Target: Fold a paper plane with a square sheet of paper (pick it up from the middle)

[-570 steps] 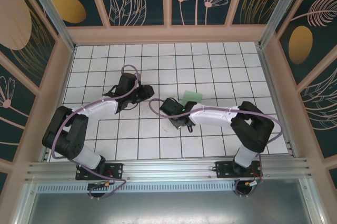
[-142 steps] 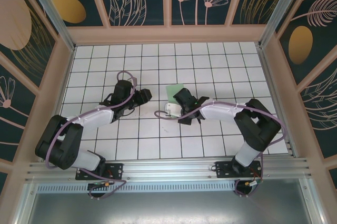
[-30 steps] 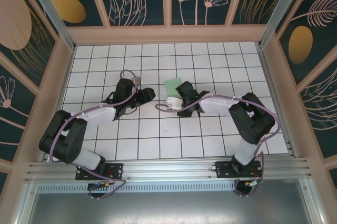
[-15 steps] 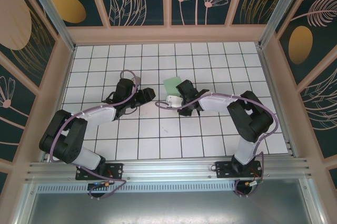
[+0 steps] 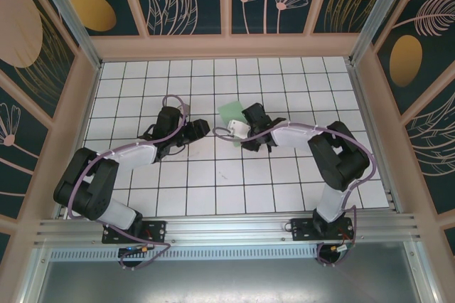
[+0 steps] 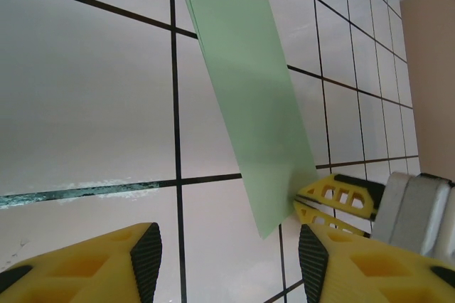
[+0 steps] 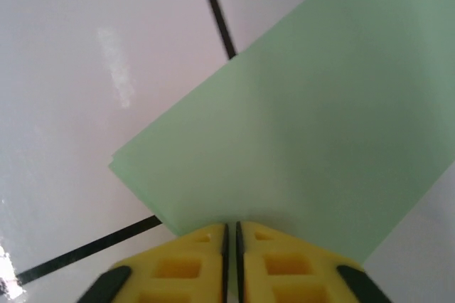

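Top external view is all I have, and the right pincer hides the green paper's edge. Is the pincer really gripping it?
Observer: No. In the right wrist view the right pincer is shut and presses on top of the paper.
Operator: Is it one flat layer?
Observer: No, its corner shows stacked layers; it is folded.
Operator: And the left pincer?
Observer: The left wrist view shows the left pincer open, holding nothing, the paper ahead of it.

Bright, even overhead light floods the white tiled table (image 5: 284, 79), where shadows are faint and soft. In the wrist views glare bleaches the tiles to grey-white, with a shiny smear at upper left; the right gripper's fingers (image 7: 178, 264) sit slightly soft at the bottom edge.
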